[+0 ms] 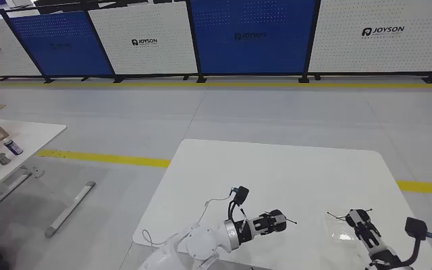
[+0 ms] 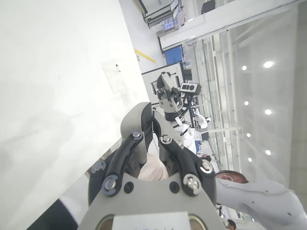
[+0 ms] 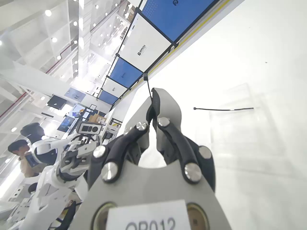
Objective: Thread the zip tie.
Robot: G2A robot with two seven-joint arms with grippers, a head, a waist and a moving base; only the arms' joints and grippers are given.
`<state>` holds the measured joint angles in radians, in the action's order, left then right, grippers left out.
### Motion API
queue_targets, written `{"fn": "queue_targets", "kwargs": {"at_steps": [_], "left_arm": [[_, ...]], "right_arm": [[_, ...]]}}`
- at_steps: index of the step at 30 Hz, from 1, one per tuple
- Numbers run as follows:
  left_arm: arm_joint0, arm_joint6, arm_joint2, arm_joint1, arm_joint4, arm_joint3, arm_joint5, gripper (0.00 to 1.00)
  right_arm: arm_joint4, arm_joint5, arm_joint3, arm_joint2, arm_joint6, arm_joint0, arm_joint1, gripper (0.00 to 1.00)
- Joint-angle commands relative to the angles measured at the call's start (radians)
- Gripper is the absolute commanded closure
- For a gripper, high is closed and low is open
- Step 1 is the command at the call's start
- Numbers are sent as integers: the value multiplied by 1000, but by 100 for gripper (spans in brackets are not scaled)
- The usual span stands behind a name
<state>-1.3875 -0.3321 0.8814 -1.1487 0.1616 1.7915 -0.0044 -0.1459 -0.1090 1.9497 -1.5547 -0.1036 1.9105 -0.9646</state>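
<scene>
Three ties: a held zip tie [image 3: 146, 82] in each gripper and a loose zip tie [image 3: 223, 109], all black and thin
Clear tray [image 3: 230, 144]: shallow and see-through, set flat on the white table [image 1: 270, 169] toward its right near corner
Tray contents: the loose zip tie lies flat inside, nearly straight, with its small head at one end; neither gripper touches it
Right gripper [image 3: 153, 96]: fingers pressed together, pinching a held zip tie by its strap
Right gripper's tie, position: the square head stands out past the right fingertips, up in the air and off the table surface; the top view shows short lengths of the tie poking out on both sides of those fingers
Right gripper, place: close by the tray; whether it is over the tray or just beside it cannot be told
Left gripper [image 2: 151, 111]: fingers closed tight on a held zip tie, held over bare table to the left of the tray, well apart from the right gripper
Left tip: in the top view a short dark sliver [image 1: 291, 220] of its held tie pokes past it
</scene>
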Motion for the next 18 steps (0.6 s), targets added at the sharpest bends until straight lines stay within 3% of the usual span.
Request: {"fn": "queue_targets", "kwargs": {"at_steps": [1,4,13,18], "left_arm": [[15,30,-21,-8,4,-15,-3,100],[45,72,-58,-20,-36,-46,14,100],[47,74,-61,-22,-40,-49,16,100],[72,73,-87,-27,-115,-92,7,100]], "right_arm": [[0,0,0,0,0,0,0,100],[0,0,0,0,0,0,0,100],[0,0,0,0,0,0,0,100],[0,0,0,0,0,0,0,100]]}}
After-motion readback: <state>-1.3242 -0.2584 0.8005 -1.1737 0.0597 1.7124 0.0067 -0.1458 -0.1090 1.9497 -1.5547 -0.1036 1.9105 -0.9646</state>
